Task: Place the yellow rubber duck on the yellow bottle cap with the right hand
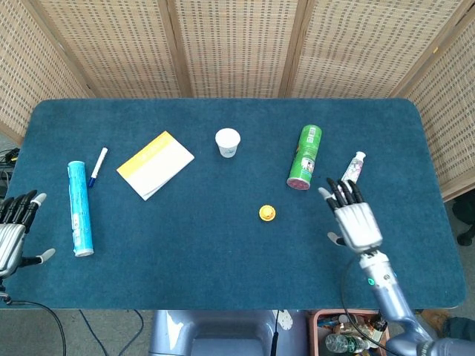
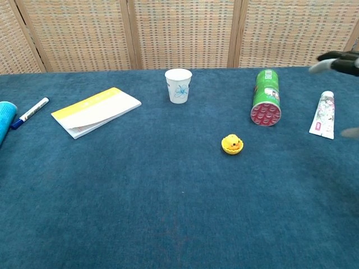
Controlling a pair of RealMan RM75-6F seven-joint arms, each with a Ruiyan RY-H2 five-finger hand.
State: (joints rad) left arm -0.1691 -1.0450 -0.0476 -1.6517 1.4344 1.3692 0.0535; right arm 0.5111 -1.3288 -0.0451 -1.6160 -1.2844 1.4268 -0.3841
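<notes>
right hand [image 1: 355, 221] spread, holding nothing, well apart from the yellow rubber duck [image 2: 231, 144] at its 9 o'clock. duck sits mid-table, seemingly on the yellow bottle cap, cap hidden. task looks done. left hand [image 1: 13, 226] idle, released.
</notes>
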